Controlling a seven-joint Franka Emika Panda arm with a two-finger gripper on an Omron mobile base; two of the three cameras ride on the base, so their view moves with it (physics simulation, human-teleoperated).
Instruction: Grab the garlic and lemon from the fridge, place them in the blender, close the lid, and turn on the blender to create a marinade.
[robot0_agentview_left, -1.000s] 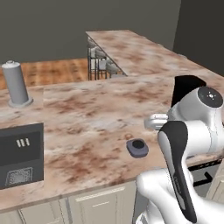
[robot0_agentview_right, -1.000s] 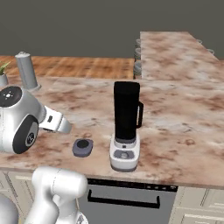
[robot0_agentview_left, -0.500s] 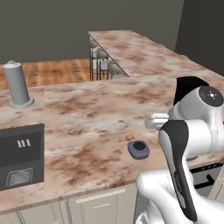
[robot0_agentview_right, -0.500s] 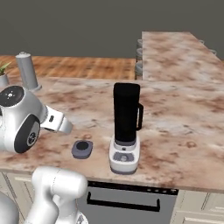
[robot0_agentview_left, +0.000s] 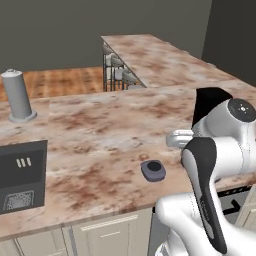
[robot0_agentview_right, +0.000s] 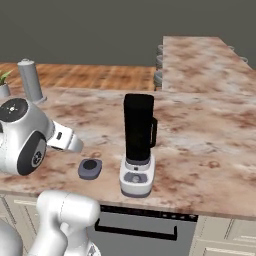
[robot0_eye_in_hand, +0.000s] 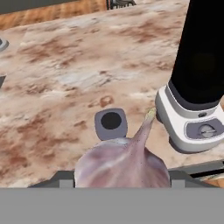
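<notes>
Mottled pink-brown stone on the counter (robot0_agentview_right: 210, 125), polished-looking but with little shine. Smooth black jar on the blender (robot0_agentview_right: 138, 145), over a light grey plastic-like base with a soft sheen. Matt blue-grey lid (robot0_agentview_right: 90, 168), black centre. Pale, papery-looking skin on the garlic (robot0_eye_in_hand: 124, 164), faintly veined, tapering to a dry tip. Plain matt grey on the canister (robot0_agentview_left: 16, 95), perhaps metal. Warm wood planks on the floor (robot0_agentview_left: 65, 81). Thin dark legs on the bar stools.
</notes>
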